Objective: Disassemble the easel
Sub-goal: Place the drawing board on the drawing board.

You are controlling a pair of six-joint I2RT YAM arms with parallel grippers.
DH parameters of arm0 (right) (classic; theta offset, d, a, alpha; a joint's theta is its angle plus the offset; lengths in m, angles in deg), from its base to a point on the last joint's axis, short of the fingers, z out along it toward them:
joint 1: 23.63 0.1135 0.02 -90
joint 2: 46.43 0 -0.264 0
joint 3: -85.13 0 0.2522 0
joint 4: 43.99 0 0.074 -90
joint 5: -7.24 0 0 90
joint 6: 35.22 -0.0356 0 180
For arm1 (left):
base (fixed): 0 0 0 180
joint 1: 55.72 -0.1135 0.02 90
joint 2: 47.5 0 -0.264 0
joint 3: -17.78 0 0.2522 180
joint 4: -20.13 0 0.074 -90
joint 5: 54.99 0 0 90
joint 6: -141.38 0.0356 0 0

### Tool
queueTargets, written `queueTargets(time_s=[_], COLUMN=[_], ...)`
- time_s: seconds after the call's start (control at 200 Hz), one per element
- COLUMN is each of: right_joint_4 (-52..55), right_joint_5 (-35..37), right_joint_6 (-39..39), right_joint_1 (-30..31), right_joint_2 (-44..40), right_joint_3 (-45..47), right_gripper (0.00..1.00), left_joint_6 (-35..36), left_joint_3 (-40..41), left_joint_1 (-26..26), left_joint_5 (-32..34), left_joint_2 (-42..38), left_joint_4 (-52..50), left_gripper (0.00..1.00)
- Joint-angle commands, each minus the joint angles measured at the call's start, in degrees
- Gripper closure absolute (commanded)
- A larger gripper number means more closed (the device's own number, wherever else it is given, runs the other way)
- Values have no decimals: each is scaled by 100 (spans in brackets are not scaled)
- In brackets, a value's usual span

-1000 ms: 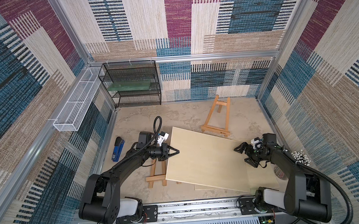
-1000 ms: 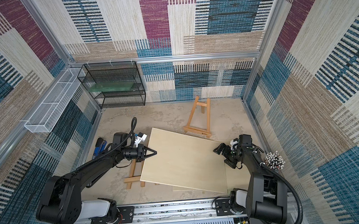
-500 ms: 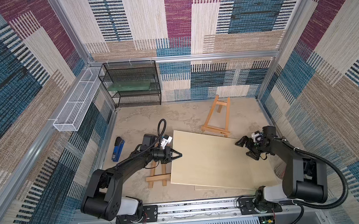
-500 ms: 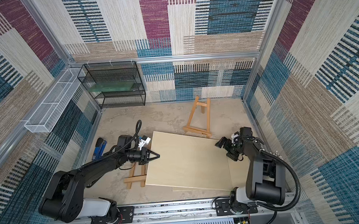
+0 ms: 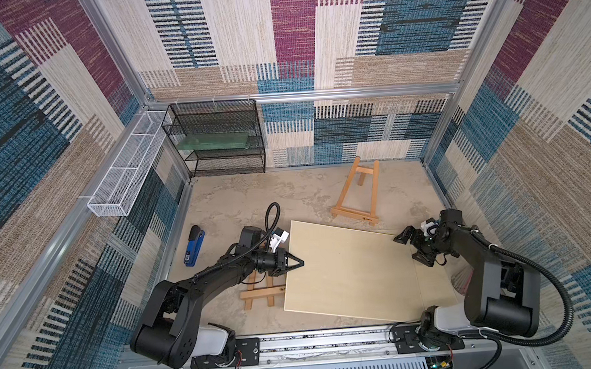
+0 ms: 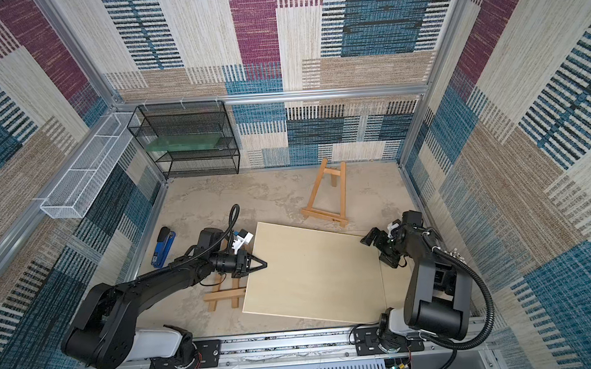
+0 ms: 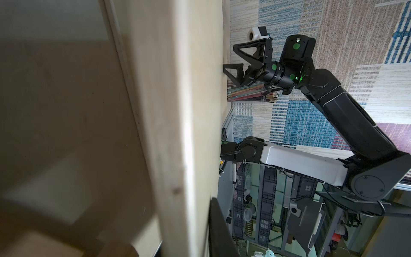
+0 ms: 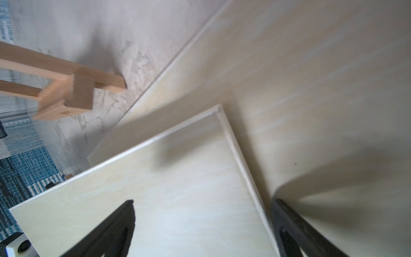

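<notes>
One wooden easel [image 5: 355, 215] [image 6: 324, 215] stands at the back right, apart from both arms. Another easel [image 5: 261, 292] [image 6: 223, 294] lies flat at the front left, partly hidden under a large pale board [image 5: 353, 275] [image 6: 312, 277]. My left gripper [image 5: 301, 261] [image 6: 264, 263] is shut on that board's left edge; in the left wrist view one finger [image 7: 219, 229] presses against the board [image 7: 178, 111]. My right gripper [image 5: 404, 247] [image 8: 204, 222] is open at the board's right edge, holding nothing. A second board [image 5: 433, 282] lies beneath on the right.
A blue stapler [image 5: 194, 246] lies by the left wall. A black mesh shelf [image 5: 217, 140] stands in the back left corner, with a white wire basket [image 5: 125, 168] on the left wall. Coloured sticks [image 7: 251, 93] sit against the right wall behind the right arm.
The left gripper has carried the board a little to the right and toward the front. The open right gripper has moved a little to the right and toward the back, still at the board's right edge.
</notes>
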Motion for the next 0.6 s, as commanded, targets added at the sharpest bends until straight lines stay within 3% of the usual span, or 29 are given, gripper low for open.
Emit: queueTargets(time_s=[0.0, 0.18, 0.446, 0.596], right_joint_4=[1, -126, -422, -311], right_joint_5=[168, 8, -346, -428], right_joint_6=[55, 177, 23, 84], right_joint_1=[15, 72, 619, 774], right_joint_2=[57, 297, 684, 1036], right_joint_3=[8, -37, -532, -1023], right_gripper=[2, 1, 1, 1], left_joint_6=[495, 437, 435, 479], left_joint_3=[50, -10, -198, -459], left_joint_1=[19, 16, 49, 181], left_joint_5=[1469, 1486, 1184, 1164], left_joint_2=[114, 242, 565, 647], left_joint_4=[143, 200, 83, -208], left_gripper=[100, 100, 71, 66])
